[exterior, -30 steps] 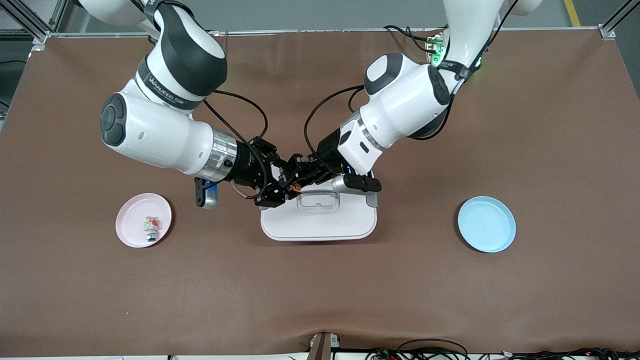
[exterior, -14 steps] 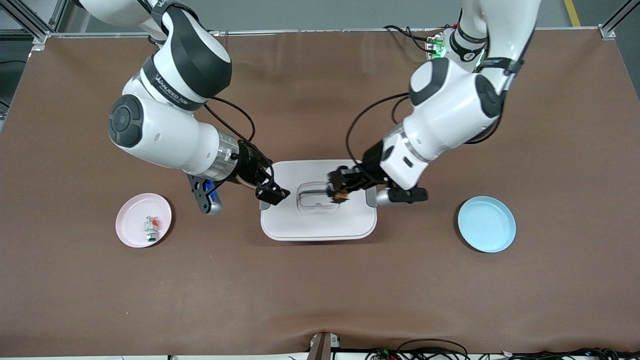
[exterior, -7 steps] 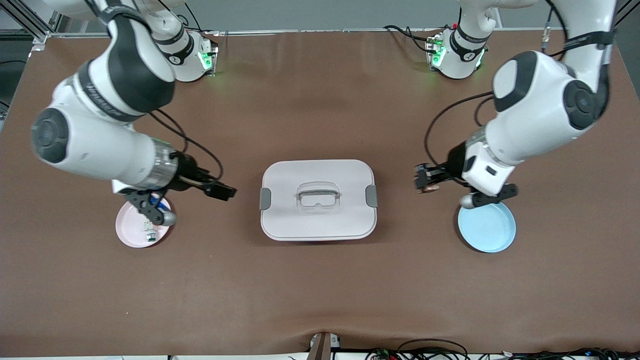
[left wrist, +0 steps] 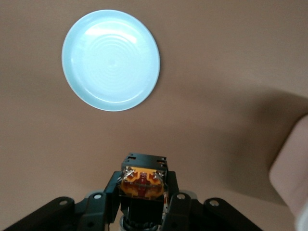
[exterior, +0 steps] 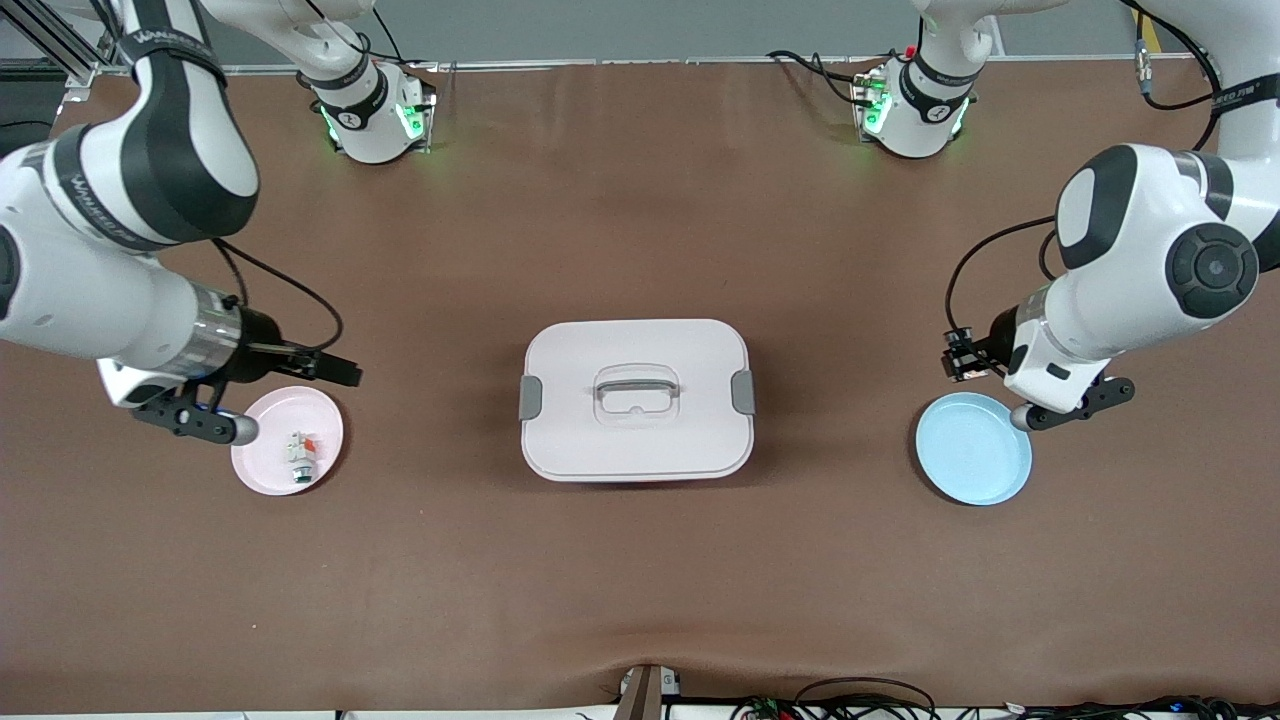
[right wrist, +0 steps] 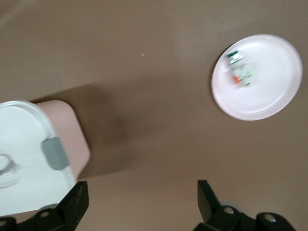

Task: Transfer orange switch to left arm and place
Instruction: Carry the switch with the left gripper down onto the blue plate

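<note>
The orange switch (left wrist: pixel 142 179), small, rigid and probably light, sits pinched at its sides in the left gripper (exterior: pixel 962 357), up in the air just beside the empty blue plate (exterior: pixel 973 450). The right gripper (exterior: pixel 340 374), fingers spread and empty, hangs beside the pink plate (exterior: pixel 262 462) holding a white part (exterior: pixel 301 455). The lidded box (exterior: pixel 636 440) stands between them.

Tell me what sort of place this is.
Probably a robotics lab test bench: two bolted-down arms, the left arm and the right arm, share a brown-covered table framed by aluminium rails, with loose cables at its edge and staged props, a box between two plates.
</note>
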`<state>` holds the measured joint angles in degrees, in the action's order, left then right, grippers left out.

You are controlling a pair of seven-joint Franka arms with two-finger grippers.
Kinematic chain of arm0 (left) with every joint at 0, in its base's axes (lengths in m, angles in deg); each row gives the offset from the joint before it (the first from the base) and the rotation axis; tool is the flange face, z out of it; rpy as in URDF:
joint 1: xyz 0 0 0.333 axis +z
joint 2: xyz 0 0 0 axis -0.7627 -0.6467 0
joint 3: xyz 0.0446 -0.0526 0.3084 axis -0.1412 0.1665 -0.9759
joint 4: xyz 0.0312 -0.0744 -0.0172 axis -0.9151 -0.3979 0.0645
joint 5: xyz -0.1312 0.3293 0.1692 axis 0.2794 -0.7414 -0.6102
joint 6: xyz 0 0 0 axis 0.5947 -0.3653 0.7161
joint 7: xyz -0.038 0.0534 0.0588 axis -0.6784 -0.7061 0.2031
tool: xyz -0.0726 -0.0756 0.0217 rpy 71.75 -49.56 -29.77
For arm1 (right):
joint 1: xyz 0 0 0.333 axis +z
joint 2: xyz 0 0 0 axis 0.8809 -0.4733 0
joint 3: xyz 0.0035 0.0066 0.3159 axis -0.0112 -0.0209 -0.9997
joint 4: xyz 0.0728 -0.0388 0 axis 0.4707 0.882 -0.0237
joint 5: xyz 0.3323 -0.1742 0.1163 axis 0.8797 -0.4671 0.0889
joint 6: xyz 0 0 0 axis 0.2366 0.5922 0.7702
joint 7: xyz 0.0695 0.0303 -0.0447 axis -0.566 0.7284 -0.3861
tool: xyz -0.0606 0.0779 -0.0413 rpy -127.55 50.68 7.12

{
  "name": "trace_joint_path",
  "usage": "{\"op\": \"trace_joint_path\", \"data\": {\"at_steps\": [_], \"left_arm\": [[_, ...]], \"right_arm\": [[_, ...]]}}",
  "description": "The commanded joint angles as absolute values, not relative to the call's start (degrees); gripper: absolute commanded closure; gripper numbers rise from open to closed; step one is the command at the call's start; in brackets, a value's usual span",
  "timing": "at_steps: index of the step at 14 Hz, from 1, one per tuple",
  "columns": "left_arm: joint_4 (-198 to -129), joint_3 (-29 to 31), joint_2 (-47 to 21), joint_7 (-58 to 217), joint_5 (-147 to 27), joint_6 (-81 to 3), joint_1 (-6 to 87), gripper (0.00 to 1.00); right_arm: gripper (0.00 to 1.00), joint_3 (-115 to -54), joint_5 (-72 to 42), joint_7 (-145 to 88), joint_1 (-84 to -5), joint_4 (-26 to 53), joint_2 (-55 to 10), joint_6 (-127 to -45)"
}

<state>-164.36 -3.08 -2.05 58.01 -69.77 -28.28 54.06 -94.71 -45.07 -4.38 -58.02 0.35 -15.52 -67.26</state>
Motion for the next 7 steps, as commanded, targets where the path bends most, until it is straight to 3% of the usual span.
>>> {"op": "trace_joint_path", "data": {"at_steps": [1,7], "left_arm": [[-165.3,-2.6,-5.1,58.9,-73.0,-31.9,57.1,1.00],[-168.7,-2.5,-11.5,58.8,-83.5,-45.2,60.8,1.00]], "right_arm": [[0.00,-95.7,-48.1,-10.8,-61.0,4.4,-11.0,-68.0],[0.00,-95.7,-52.9,-21.2,-65.2,5.9,-5.4,-65.2]]}}
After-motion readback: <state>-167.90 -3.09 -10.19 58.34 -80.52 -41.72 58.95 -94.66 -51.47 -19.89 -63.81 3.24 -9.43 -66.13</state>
